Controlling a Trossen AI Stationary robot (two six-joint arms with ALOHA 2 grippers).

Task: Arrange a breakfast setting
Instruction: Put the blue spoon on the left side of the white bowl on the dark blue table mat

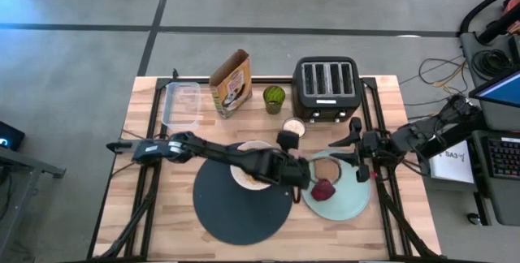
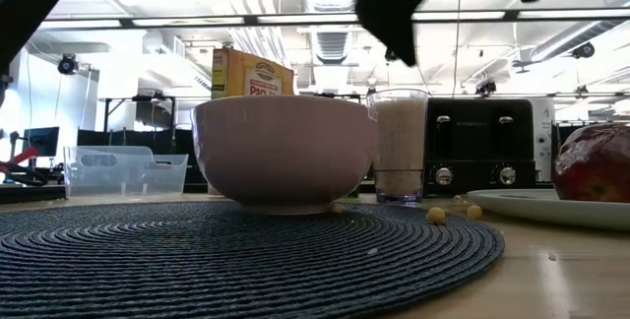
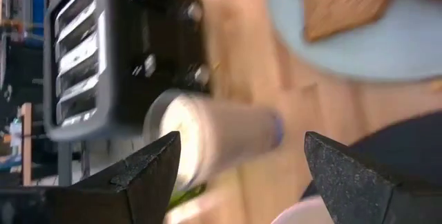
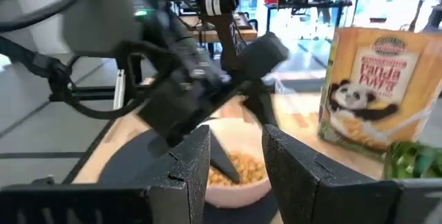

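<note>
The dark navy mat (image 1: 244,206) lies at the table's middle near side. The white bowl (image 1: 250,170), holding cereal (image 4: 238,169), stands on the mat's far edge. The mint-green plate (image 1: 345,202) lies right of the mat and carries the toast slice (image 1: 327,168) and the dark red food piece (image 1: 323,190). My left gripper (image 1: 289,143) is open and empty in the air, just near of a glass of milk (image 3: 221,137). My right gripper (image 1: 345,153) is open and empty over the plate's far right part. I cannot make out the spoon.
The black toaster (image 1: 327,88) stands at the far edge, with the glass of milk (image 1: 294,127) in front of it. A green cup (image 1: 275,98), a cereal box (image 1: 230,83) and a clear tub (image 1: 182,105) stand to its left. Loose cereal pieces (image 2: 433,216) lie beside the mat.
</note>
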